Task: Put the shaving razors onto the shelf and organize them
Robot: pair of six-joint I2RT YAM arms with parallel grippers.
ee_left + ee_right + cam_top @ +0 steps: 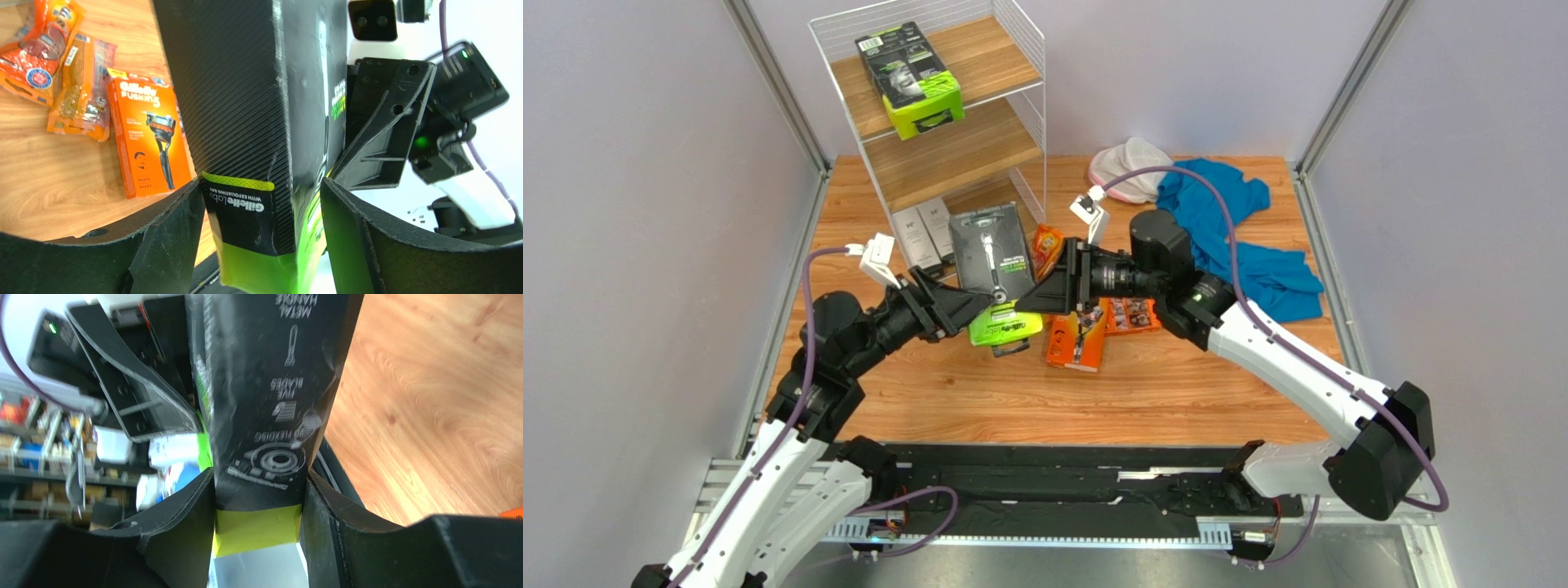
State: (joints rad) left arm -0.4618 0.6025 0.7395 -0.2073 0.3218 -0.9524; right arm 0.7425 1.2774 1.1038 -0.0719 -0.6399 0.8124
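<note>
Left gripper and right gripper both pinch one flat black, lime-ended razor pack. Hand-over, I think: one lets go, the other lifts it to the white wire shelf ahead.

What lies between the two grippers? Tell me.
The black and lime razor pack, clamped by the left gripper and right gripper from opposite sides, seen in the top view.

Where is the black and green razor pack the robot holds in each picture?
Top external: the pack mid-picture, green end lowest.
Left wrist: pack fills the centre, standing tall.
Right wrist: pack in the centre, lettering upside down.
Shared landmark: the wooden table, seen in all three.
</note>
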